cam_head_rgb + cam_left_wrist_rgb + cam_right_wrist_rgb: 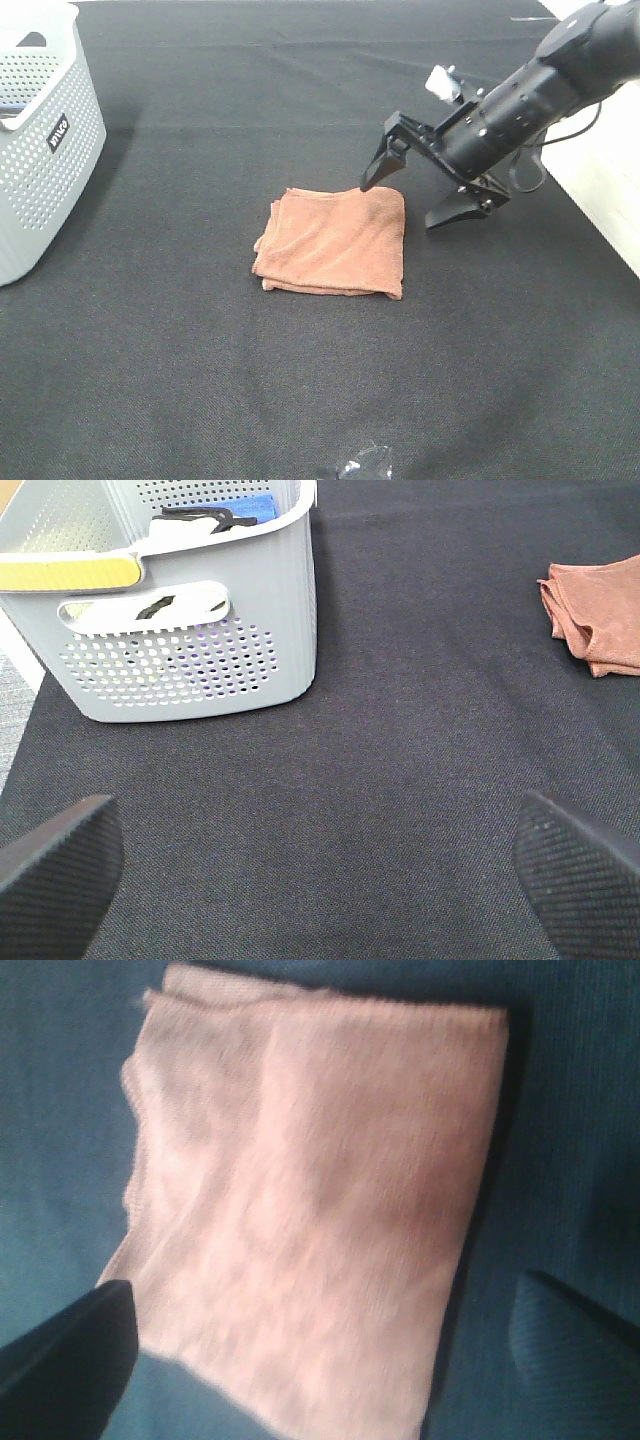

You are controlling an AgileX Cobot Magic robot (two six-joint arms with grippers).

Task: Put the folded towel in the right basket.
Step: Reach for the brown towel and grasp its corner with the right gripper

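Left tool fingers spread wide, gripping nothing, above black tabletop; grey basket at 10 o'clock; folded towel flat mid-tabletop, well apart from basket; right tool jaws apart, empty, hanging at towel's 2 o'clock corner, one fingertip over its edge; contact cannot be told.

One folded towel is counted on the one black surface. One grey perforated basket is seen. Two hands are shown: the right hand in the high view and the left hand in its wrist view, each with two fingers. Inside the basket one blue item is made out; its other contents cannot be counted. One small shiny scrap is noted at the near edge.
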